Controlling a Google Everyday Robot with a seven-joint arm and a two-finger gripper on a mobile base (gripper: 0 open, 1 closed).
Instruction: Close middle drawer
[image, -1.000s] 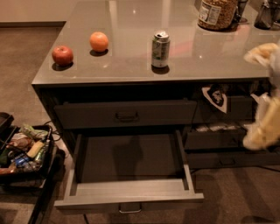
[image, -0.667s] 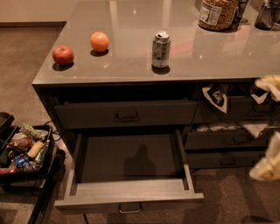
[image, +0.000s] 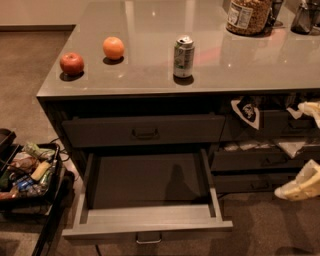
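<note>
The middle drawer (image: 148, 226) is pulled far out at the bottom centre of the camera view. Its grey inner box is empty and its small pull handle (image: 149, 238) faces me at the front edge. The drawer above it (image: 144, 131) is shut. My gripper (image: 306, 148) is at the right edge of the view, to the right of the open drawer and apart from it. One cream finger (image: 311, 110) is high and the other is low, near the floor, with nothing between them.
An apple (image: 72, 63), an orange (image: 113, 48), a soda can (image: 183, 56) and a jar (image: 249, 16) stand on the counter top (image: 150, 80). The right-hand drawers (image: 260, 160) hold cloth and paper. A black crate of snacks (image: 27, 172) stands on the floor at the left.
My gripper has dropped lower along the right edge, in front of the right-hand drawers. The middle drawer has not moved.
</note>
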